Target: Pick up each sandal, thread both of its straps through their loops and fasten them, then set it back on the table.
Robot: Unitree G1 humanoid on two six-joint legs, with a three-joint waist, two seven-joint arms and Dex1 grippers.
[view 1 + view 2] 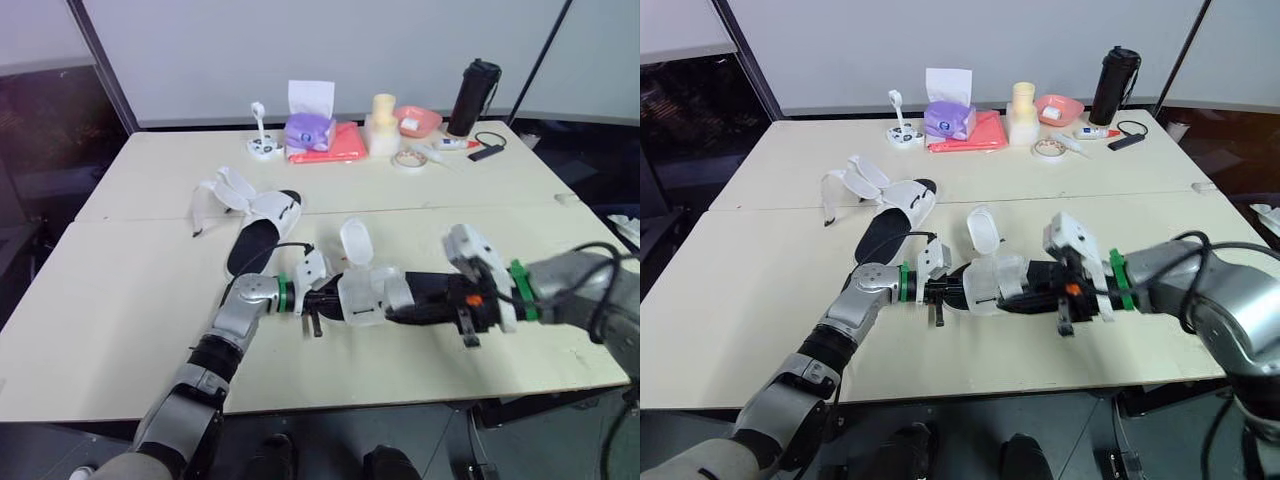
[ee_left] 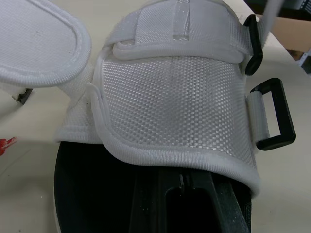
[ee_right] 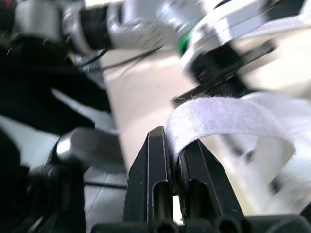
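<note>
Pinching sandal strap (image 3: 228, 114), right end effector (image 3: 177, 143)

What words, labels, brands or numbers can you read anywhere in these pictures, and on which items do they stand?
No text can be read.
The purple tissue box: any print is too small to read.
The black bottle: no legible label.
The strap in the right gripper: plain white, no lettering.

From the head we look forward and down across the tabletop (image 1: 120, 300), both eyes sharing it. Our wrist cameras sit close against the sandal (image 2: 170, 97).
</note>
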